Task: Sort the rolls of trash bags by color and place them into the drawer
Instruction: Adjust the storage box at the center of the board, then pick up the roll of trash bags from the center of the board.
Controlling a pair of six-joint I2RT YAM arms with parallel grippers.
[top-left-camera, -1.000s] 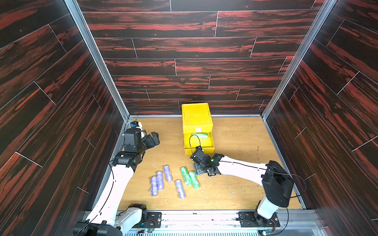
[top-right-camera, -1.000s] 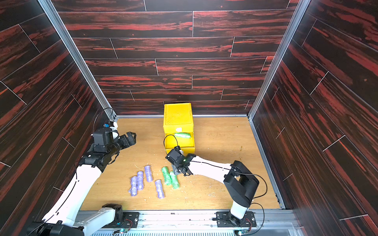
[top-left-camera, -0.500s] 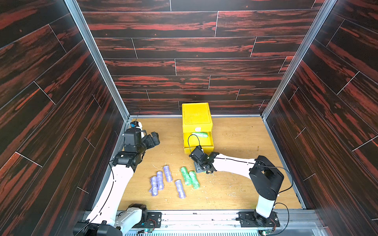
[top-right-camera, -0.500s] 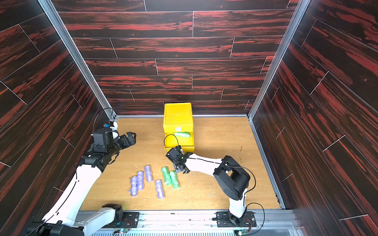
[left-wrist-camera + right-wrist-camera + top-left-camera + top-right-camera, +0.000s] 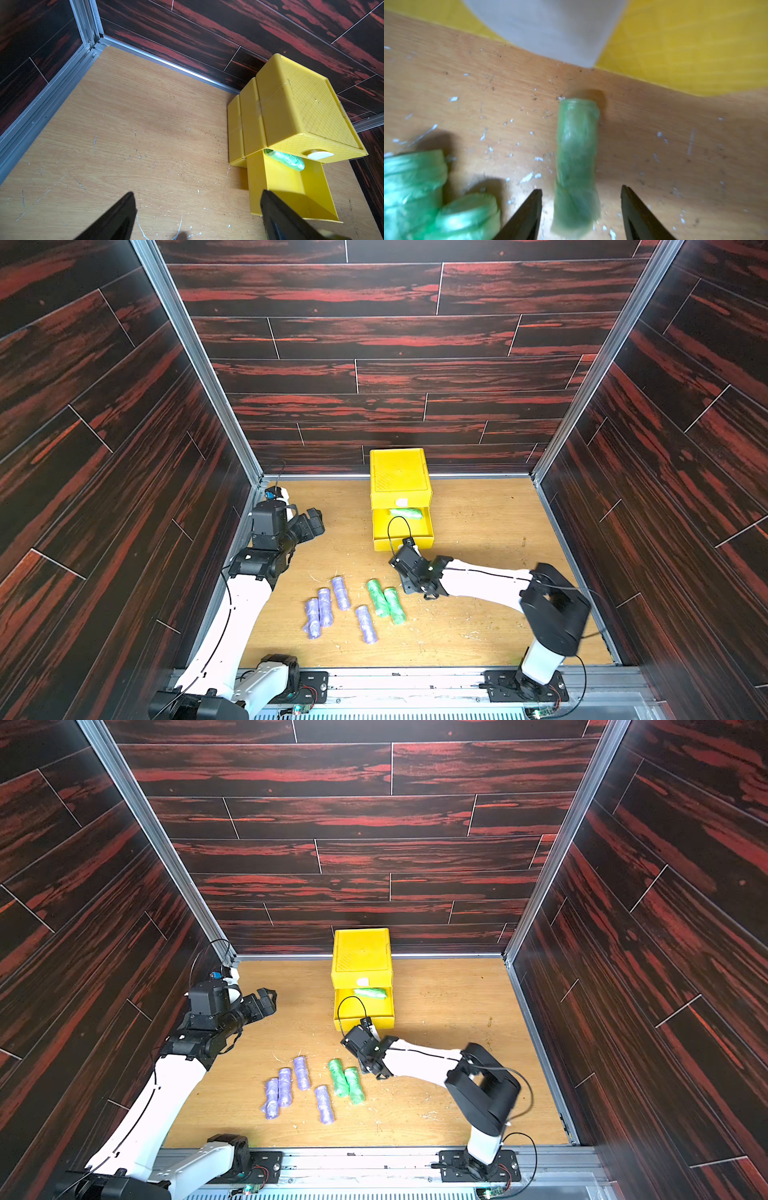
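The right arm [image 5: 482,578] stretches low. The right gripper [image 5: 581,188] has its jaws parted, straddling without touching 1 small green rolled-plastic cylinder [image 5: 577,145], at 6 o'clock from the bright yellow plastic drawer cabinet [image 5: 399,477]. The left gripper [image 5: 197,192] is spread wide and empty.

1 roll [image 5: 406,513] in open drawer [image 5: 422,542]; other rolls [image 5: 341,593] on table [image 5: 478,522] before it.

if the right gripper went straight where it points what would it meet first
Probably the green roll lying between the open fingers of the right gripper; beyond it, the yellow drawer front.
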